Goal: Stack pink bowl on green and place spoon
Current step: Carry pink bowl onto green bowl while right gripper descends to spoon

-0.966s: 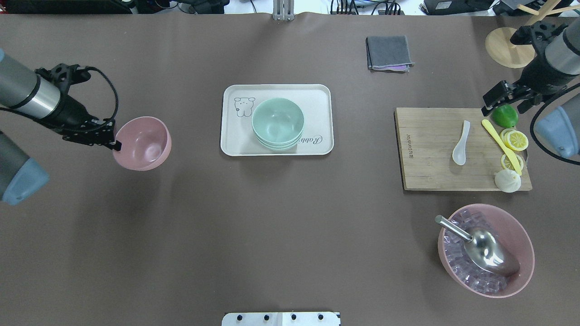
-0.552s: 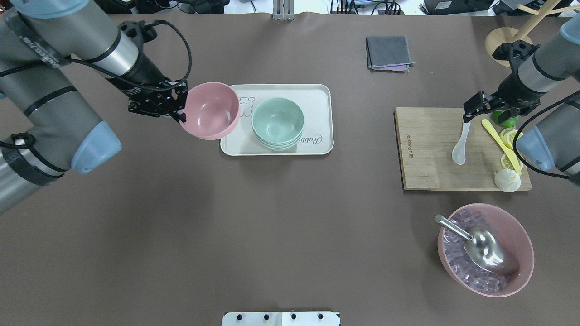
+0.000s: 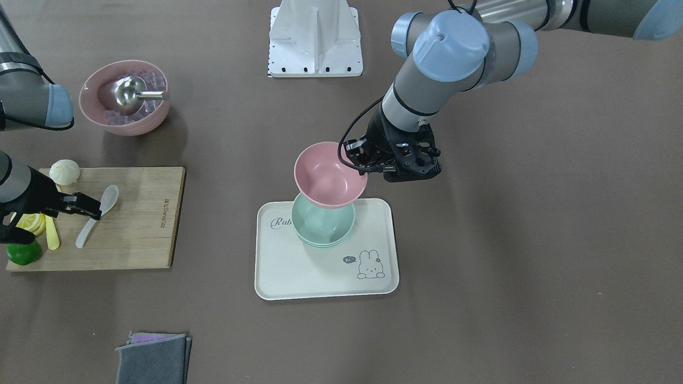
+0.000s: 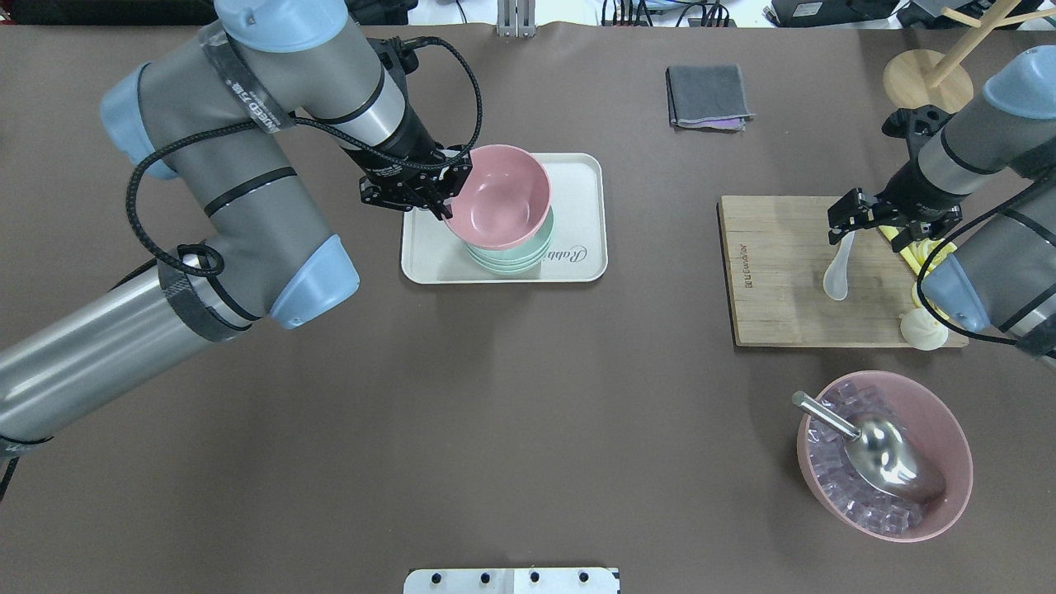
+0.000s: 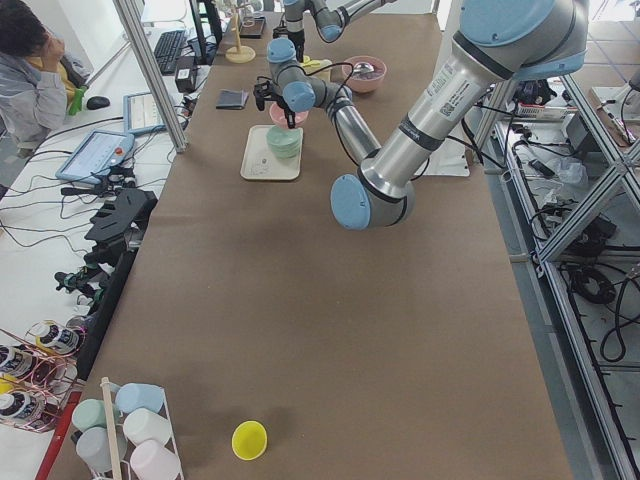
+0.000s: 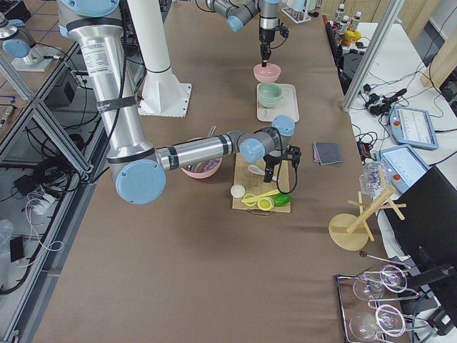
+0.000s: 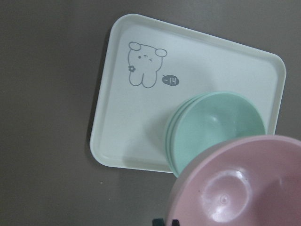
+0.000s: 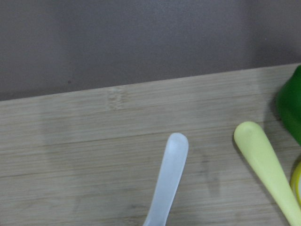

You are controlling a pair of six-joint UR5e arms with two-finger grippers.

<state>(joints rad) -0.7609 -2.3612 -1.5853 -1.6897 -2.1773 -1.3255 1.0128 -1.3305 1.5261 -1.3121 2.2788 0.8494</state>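
My left gripper [image 4: 448, 213] is shut on the near rim of the pink bowl [image 4: 499, 196] and holds it, slightly tilted, just above the stack of green bowls [image 4: 528, 254] on the cream tray [image 4: 582, 177]. In the front view the pink bowl [image 3: 330, 176] overlaps the green stack [image 3: 323, 226]. The left wrist view shows the pink bowl [image 7: 244, 188] over the green bowls [image 7: 216, 122]. The white spoon [image 4: 837, 276] lies on the wooden board [image 4: 775, 272]. My right gripper [image 4: 865, 231] is open and empty over the spoon's handle end [image 8: 169, 174].
On the board lie a yellow knife [image 8: 265, 165], a lime [image 8: 291, 103], lemon slices and a white bun [image 4: 922, 330]. A large pink bowl of ice with a metal scoop [image 4: 884, 455] stands at the near right. A grey cloth [image 4: 708, 96] lies on the far side.
My left arm has carried the pink bowl from the table's left side to over the green bowls. My right gripper has moved down to the spoon's handle.
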